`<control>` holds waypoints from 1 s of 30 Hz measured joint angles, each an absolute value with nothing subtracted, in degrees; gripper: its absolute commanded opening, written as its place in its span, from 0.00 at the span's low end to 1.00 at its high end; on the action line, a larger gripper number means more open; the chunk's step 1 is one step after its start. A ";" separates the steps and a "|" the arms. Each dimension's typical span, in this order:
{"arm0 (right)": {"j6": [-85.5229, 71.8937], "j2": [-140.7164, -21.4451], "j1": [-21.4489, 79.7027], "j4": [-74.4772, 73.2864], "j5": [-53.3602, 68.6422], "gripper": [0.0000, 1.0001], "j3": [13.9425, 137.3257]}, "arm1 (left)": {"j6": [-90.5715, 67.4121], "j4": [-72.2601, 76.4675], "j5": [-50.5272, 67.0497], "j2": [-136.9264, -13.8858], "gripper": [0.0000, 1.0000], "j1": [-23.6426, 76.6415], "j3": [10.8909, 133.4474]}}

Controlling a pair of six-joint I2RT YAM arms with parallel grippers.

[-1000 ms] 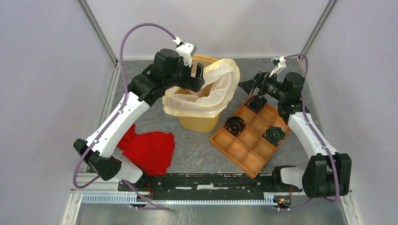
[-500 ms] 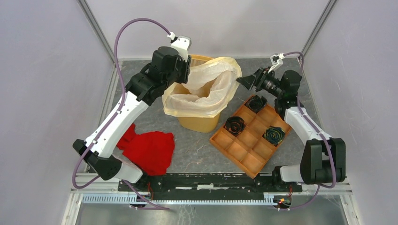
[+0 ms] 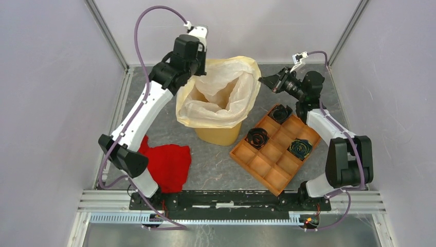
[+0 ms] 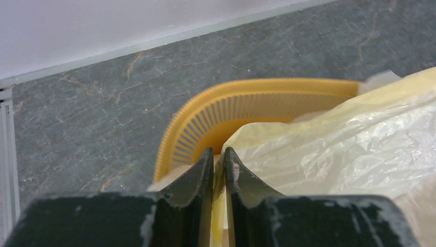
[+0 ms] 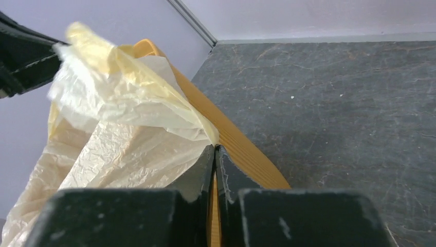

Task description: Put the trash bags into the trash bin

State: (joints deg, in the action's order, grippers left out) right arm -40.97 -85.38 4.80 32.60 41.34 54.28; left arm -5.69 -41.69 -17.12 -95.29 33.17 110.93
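Observation:
The orange-yellow trash bin [image 3: 220, 135] stands at mid-table with the cream-white trash bag [image 3: 218, 100] draped in its mouth. My left gripper [image 3: 202, 73] is at the bag's far-left edge, shut on the film. In the left wrist view the bag [image 4: 334, 139] runs between the closed jaws of the gripper [image 4: 218, 153], just inside the slitted bin wall [image 4: 205, 123]. My right gripper [image 3: 261, 80] pinches the bag's far-right edge. The right wrist view shows that gripper [image 5: 215, 148] shut on the bag [image 5: 128, 118] beside the bin rim [image 5: 247, 149].
A red cloth [image 3: 167, 164] lies at the near left. An orange-brown compartment tray [image 3: 267, 170] sits right of the bin, holding dark rolled items [image 3: 257, 137]. Walls enclose the table on the left, back and right.
Both grippers have closed on the bag's upper edge. The left gripper shifted toward the back, the right one moved in to the bag's right edge, and the bag's mouth is stretched wider.

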 measured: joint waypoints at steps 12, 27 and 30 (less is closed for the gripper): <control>-41.06 -90.87 7.66 30.89 38.87 0.00 58.57 | -17.58 -39.35 0.71 -102.13 0.15 14.06 113.82; -34.94 -92.01 8.43 20.78 35.48 0.00 62.15 | -25.96 -31.14 14.26 -101.21 0.17 7.07 94.28; -33.58 -92.01 8.82 18.35 34.96 0.00 63.53 | -26.33 -30.96 14.63 -97.30 0.20 6.59 88.44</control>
State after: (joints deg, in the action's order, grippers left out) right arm -33.58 -92.01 8.82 18.35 34.96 63.53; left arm -26.33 -30.96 14.63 -97.30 6.59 88.44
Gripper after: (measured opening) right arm 0.010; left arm 0.177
